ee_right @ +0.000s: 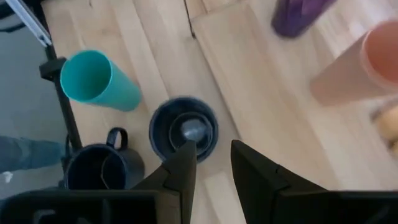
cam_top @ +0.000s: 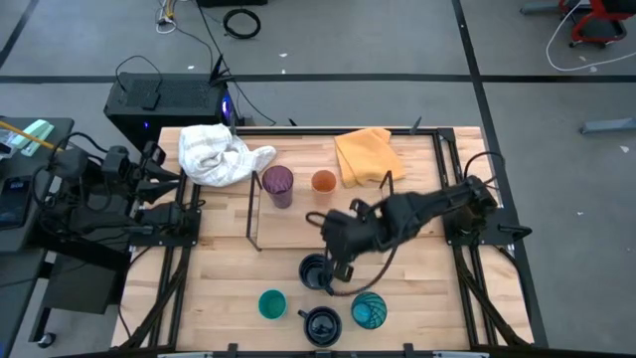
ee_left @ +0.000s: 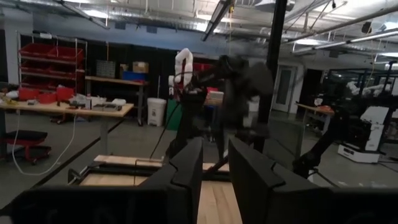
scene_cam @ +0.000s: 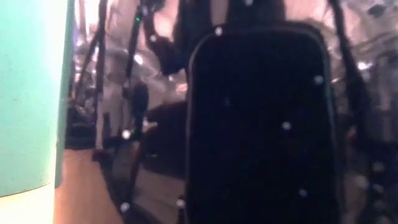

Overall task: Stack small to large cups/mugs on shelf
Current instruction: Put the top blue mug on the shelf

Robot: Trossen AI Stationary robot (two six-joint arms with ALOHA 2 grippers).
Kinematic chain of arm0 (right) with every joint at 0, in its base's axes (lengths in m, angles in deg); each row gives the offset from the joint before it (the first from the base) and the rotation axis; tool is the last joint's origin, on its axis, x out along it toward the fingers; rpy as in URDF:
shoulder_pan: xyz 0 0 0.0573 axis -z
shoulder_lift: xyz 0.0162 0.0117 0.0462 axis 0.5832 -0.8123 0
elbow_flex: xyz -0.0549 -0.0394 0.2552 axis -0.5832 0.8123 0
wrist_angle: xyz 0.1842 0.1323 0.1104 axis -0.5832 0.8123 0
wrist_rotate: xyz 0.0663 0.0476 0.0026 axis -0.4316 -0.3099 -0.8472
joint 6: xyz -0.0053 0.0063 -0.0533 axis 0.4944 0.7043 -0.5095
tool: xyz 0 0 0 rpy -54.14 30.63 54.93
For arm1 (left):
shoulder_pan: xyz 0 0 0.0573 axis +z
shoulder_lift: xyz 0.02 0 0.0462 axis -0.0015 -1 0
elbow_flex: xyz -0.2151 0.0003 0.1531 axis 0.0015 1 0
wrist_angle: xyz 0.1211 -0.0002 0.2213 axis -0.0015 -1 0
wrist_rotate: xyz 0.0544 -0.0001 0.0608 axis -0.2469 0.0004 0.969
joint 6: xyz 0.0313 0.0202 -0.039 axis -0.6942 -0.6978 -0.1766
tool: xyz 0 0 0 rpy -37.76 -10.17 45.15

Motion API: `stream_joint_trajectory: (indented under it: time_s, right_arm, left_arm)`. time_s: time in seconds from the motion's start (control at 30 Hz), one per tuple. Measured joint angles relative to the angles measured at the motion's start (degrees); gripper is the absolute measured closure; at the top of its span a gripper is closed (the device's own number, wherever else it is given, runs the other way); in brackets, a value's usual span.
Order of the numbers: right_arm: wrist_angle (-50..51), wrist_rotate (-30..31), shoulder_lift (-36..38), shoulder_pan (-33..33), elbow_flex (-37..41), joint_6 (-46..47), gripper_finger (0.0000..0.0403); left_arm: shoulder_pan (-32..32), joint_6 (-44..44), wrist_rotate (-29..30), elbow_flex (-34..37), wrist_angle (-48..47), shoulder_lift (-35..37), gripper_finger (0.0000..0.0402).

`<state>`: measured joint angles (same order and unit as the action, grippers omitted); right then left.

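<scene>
We have the right pincer [cam_top: 335, 267] hovering over a navy mug [ee_right: 183, 129] at 6 o'clock of the desk [cam_top: 219, 298]. Its fingers stand parted, grasping nothing, with the mug's near rim still well below the tips. On the shelf [cam_top: 254, 214] at 12 o'clock stand the purple tumbler [cam_top: 277, 185] and the orange cup [cam_top: 323, 182]. The small teal cup [cam_top: 271, 304], a 2nd navy mug [cam_top: 321, 324] and the patterned cup [cam_top: 369, 310] wait in a row at 6 o'clock, near the desk's front edge.

To do this well, we judge the pincer should drop 1 finger inside the rim and 1 outside, away from the handle, pinch the wall squarely and lift straight, clear of the 2nd mug.

The left pincer [ee_left: 214, 180] waits at 9 o'clock, off the desk, part-open and empty.
</scene>
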<state>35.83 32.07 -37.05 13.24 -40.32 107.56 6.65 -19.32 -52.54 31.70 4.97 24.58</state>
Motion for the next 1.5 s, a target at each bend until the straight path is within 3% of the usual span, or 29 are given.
stream_joint_trajectory:
  time_s: [0.53,0.77,1.0,1.2,1.5]
  right_arm:
    - [-14.98,-1.71,-0.08,0.83,22.08,12.31,0.0296]
    - [-15.03,-2.3,-0.06,2.65,24.04,13.17,0.0296]
    - [-18.01,-5.84,-0.06,4.91,24.08,7.22,0.029]
    - [-21.03,-6.44,-0.06,5.18,24.05,4.27,0.0249]
    - [-20.97,-7.92,-1.51,5.0,26.96,7.58,0.0202]
  left_arm:
    - [-0.02,0.44,0.0,0.02,0.61,0.0,0.0315]
    - [0.0,0.48,-0.01,0.01,0.54,0.0,0.0321]
    - [0.0,0.02,-0.01,0.01,0.54,0.0,0.0315]
    - [-0.02,0.0,0.0,0.02,0.54,0.0,0.032]
    - [-0.01,-0.02,-0.02,0.01,0.54,0.0,0.0315]
